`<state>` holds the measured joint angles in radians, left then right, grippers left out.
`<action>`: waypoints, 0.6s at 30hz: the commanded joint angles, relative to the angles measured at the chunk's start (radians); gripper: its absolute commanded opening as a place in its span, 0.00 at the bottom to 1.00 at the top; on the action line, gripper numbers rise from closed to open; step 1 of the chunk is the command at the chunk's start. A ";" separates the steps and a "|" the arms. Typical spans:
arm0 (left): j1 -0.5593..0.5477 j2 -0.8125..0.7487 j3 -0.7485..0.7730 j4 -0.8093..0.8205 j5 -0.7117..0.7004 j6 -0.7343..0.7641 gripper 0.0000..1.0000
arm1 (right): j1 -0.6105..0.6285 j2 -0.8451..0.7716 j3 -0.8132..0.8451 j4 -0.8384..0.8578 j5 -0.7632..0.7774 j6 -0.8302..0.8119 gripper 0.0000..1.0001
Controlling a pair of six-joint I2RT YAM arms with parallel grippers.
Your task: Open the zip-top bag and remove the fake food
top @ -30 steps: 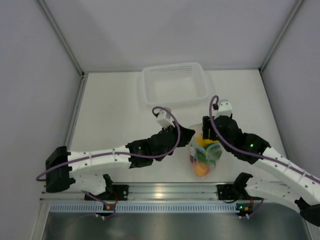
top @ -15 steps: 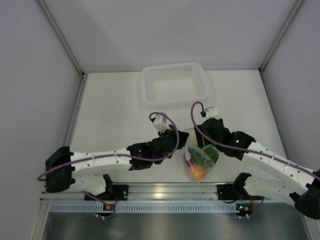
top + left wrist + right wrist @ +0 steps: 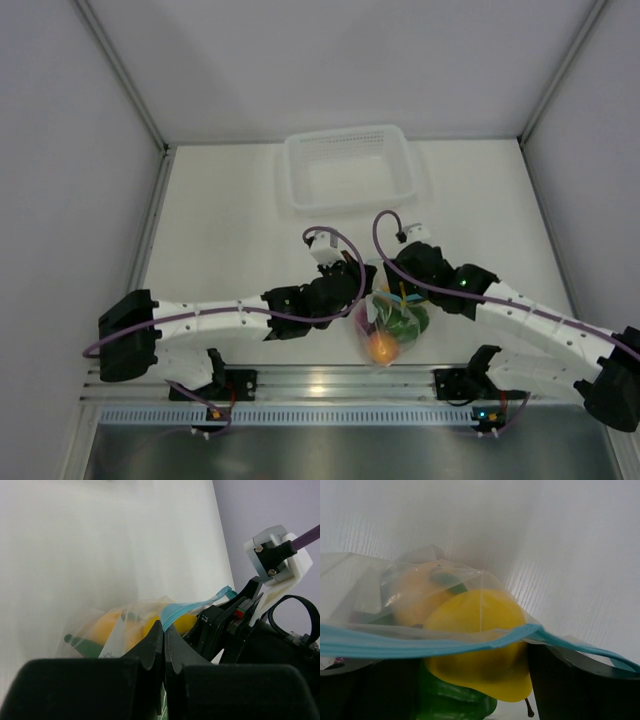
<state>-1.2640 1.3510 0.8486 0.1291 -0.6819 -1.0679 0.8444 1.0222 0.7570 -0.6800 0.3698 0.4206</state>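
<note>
The zip-top bag (image 3: 392, 318) lies on the table (image 3: 230, 230) near its front edge, between the two arms, with the fake food (image 3: 381, 347) inside it. The left fingers (image 3: 152, 647) are closed narrow on the blue zip strip (image 3: 180, 611). The right fingers (image 3: 570, 680) stand wide in the bag's mouth, one on each side of the yellow fake food. The white basket (image 3: 350, 170) is well apart, at the far side.

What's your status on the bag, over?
Left gripper shut on blue strip of zip-top bag. Right gripper jaws apart in bag's mouth, astride yellow food, grip unclear. Fake food inside. Nothing blocking.
</note>
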 commanded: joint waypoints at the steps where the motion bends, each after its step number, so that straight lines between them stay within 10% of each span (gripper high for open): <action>1: 0.005 -0.001 0.021 0.043 -0.051 0.019 0.00 | 0.008 0.012 -0.018 0.008 -0.022 0.024 0.72; 6: 0.006 -0.018 0.004 0.043 -0.083 0.032 0.00 | 0.010 -0.017 -0.018 0.010 -0.029 0.018 0.42; 18: 0.005 -0.033 0.012 0.040 -0.130 0.141 0.00 | 0.013 -0.221 0.042 0.186 -0.216 -0.002 0.25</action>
<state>-1.2640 1.3506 0.8486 0.1349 -0.7586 -0.9855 0.8490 0.8322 0.7418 -0.5999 0.2214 0.4294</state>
